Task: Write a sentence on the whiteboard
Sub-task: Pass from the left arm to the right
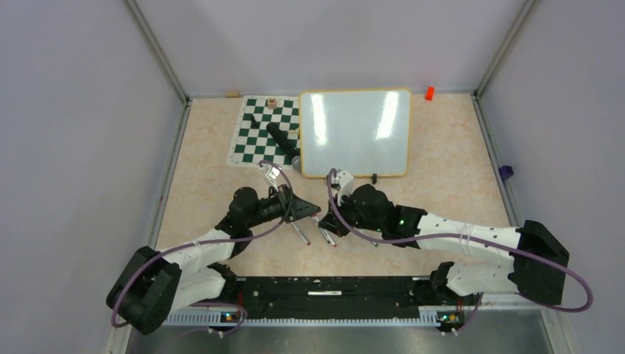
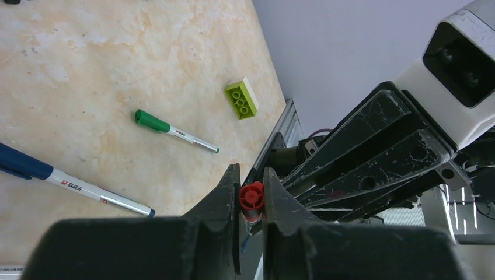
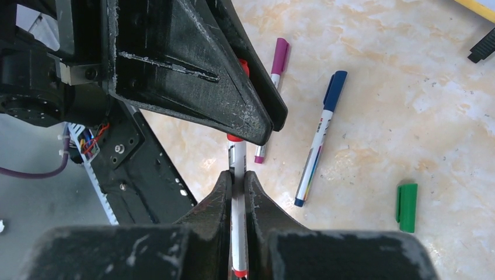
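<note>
The whiteboard (image 1: pixel 354 133) lies at the back centre, glossy white with a yellow rim; no sentence shows on it. Both grippers meet in front of it on one red marker. My left gripper (image 2: pixel 251 186) is shut on the marker's red cap (image 2: pixel 251 196). My right gripper (image 3: pixel 236 178) is shut on the marker's white barrel (image 3: pixel 237 157). In the top view the left gripper (image 1: pixel 313 212) and right gripper (image 1: pixel 326 218) are tip to tip well above the table. The board's rim (image 3: pixel 476 4) and a black clip (image 3: pixel 482 51) show in the right wrist view.
A green-and-white chess mat (image 1: pixel 254 144) with a black object lies left of the board. Loose on the table under the grippers: a magenta marker (image 3: pixel 272 87), a blue marker (image 3: pixel 320 137), a green pen (image 2: pixel 175 133), a green brick (image 2: pixel 241 98).
</note>
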Tool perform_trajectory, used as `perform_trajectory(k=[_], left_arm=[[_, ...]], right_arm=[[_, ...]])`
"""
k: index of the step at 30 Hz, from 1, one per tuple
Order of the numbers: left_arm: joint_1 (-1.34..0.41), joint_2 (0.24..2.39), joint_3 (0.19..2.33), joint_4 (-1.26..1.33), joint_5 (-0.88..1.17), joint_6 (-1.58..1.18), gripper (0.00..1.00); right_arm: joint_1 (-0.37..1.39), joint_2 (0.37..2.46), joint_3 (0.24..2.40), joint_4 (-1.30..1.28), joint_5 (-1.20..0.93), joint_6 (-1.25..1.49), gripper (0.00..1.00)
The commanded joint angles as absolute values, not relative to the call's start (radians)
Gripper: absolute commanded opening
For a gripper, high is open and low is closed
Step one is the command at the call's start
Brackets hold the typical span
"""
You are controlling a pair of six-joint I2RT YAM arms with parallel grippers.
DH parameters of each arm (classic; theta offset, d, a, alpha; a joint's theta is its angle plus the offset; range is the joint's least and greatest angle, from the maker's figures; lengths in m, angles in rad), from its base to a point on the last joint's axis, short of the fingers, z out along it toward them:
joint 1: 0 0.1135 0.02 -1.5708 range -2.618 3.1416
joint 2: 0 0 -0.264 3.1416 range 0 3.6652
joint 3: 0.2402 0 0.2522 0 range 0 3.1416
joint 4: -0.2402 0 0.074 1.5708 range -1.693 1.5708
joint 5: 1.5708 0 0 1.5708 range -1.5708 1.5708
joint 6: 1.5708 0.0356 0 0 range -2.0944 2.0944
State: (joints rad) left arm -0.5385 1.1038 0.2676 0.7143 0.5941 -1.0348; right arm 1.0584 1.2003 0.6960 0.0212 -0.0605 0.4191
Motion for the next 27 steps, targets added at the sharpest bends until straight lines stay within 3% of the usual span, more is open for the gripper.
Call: perform_trajectory(k=[1,5,8,12,18,27], left_arm=[[-0.539,1.085,0.292,0.739,0.578,-1.023,0.00],[-0.539,1.051,0.280,0.757,0.535,-1.055,0.00],[-0.539,1.031,0.272,0.799,0.507,-1.099,0.00],[-0.539,1.002,0.268,0.867,0.456,-1.182,0.00],[-0.539,0.977,0.272,0.986,0.390,-1.302,0.00],[-0.540,1.030,0.296,1.087,0.393,-1.387,0.00]], right_arm=[[1.065,1.185,0.734,0.060,-0.056,0.420,0.08],[1.066,1.142,0.705,0.067,-0.007,0.456,0.46],[1.065,1.080,0.666,0.101,0.049,0.505,0.64],[1.054,0.983,0.564,0.239,0.106,0.637,0.64],[1.048,0.880,0.351,0.681,0.170,0.850,0.55],[1.049,1.003,0.393,0.883,0.062,0.862,0.49]])
